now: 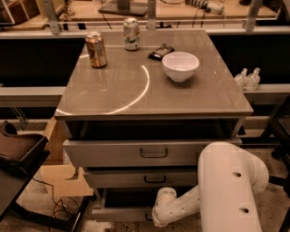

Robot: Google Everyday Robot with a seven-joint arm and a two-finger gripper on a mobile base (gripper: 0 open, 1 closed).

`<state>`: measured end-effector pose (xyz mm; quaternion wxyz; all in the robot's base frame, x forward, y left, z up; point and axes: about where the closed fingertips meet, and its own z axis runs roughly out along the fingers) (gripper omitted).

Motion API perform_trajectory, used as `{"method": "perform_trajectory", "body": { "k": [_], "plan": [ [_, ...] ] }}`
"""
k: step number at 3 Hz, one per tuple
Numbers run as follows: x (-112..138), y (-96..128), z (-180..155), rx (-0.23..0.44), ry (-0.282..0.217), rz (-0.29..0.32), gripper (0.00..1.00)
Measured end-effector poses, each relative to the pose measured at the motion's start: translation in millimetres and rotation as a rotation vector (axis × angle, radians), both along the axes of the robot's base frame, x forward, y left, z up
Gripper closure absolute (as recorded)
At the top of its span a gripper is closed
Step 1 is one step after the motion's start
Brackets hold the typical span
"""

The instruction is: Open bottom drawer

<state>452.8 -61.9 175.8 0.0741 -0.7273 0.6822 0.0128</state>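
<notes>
pincer (pixel 154 219) was seen low at the front of the bottom drawer (pixel 120 214), mostly hidden; whether released or clenched could not be told.

A single camera looks down from above and in front of the cabinet (pixel 104 155), facing its drawer fronts at close range. The grey surface (pixel 190 99) fills the middle of the view, with a bench (pixel 181 13) crossing the top edge behind it. The robot's white arm (pixel 229 190) looms large at lower right, nearest the lens, its end effector (pixel 150 218) low at the frame's bottom edge, by the front of the bottom drawer (pixel 118 214).
</notes>
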Motion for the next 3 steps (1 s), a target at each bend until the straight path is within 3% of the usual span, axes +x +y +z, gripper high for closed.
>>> {"method": "perform_trajectory", "body": {
  "k": [3],
  "plan": [
    [-10.2, -3.7, 3.6, -0.009, -0.015, -0.022, 1.00]
  ]
}}
